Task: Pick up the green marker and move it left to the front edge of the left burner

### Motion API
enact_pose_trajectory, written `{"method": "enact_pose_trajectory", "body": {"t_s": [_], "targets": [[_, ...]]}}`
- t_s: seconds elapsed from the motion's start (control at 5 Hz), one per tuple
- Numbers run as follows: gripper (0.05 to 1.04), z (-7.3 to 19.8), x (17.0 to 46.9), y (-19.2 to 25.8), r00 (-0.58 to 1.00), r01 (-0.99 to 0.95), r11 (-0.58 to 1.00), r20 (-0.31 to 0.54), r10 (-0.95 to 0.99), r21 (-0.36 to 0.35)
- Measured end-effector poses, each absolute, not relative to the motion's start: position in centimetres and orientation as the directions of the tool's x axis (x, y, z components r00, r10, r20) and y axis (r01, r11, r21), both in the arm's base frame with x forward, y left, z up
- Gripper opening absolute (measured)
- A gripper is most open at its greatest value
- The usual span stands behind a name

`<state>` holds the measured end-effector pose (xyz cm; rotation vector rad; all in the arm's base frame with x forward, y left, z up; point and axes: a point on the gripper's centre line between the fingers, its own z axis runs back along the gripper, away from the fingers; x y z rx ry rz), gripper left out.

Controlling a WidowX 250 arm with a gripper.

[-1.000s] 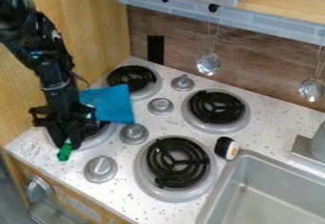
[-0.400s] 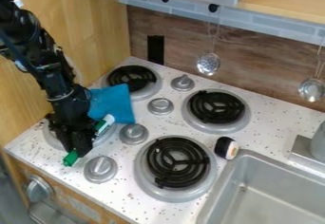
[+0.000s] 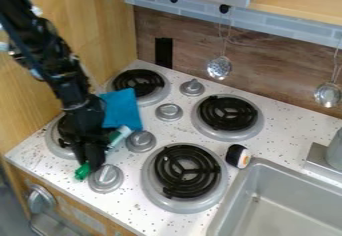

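The black gripper (image 3: 91, 164) is at the left front of the stove top, beside the front-left knob, shut on a green and white marker. The marker's green end (image 3: 82, 171) sticks out at the front left of the fingers, and its pale body (image 3: 119, 136) slants out behind them toward the middle-left knob. Its middle is hidden by the gripper. A blue cloth (image 3: 123, 108) lies just behind the gripper, between the two left burners, partly covered by the arm.
Near the gripper are the front-left knob (image 3: 105, 178) and another knob (image 3: 141, 141). The front-right burner (image 3: 187, 171) and a sushi-like toy (image 3: 238, 156) stand beside the sink (image 3: 267, 173). Strainer (image 3: 219, 67) and ladle (image 3: 328, 94) hang behind.
The gripper has moved right and slightly toward the front, and the marker has moved along with it. More of the front-left burner's left side shows. The pale marker body has come into view.
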<state>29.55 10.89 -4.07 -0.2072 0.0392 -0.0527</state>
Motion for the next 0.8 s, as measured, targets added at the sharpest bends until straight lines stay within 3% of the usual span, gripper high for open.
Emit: {"method": "enact_pose_trajectory", "body": {"t_s": [0.2, 0.4, 0.6, 0.8], "targets": [[0.550, -4.0, 29.6, 11.0, 0.995, 0.072, 0.977, -0.054, -0.084, -0.203], [0.584, -3.7, 30.5, 10.3, 0.989, 0.134, 0.973, -0.038, -0.144, -0.190], [0.734, -0.1, 32.5, 11.2, 0.970, 0.233, 0.971, 0.079, -0.229, -0.049], [0.986, 4.8, 32.7, 11.3, 0.943, 0.287, 0.955, 0.148, -0.296, 0.080]]}}
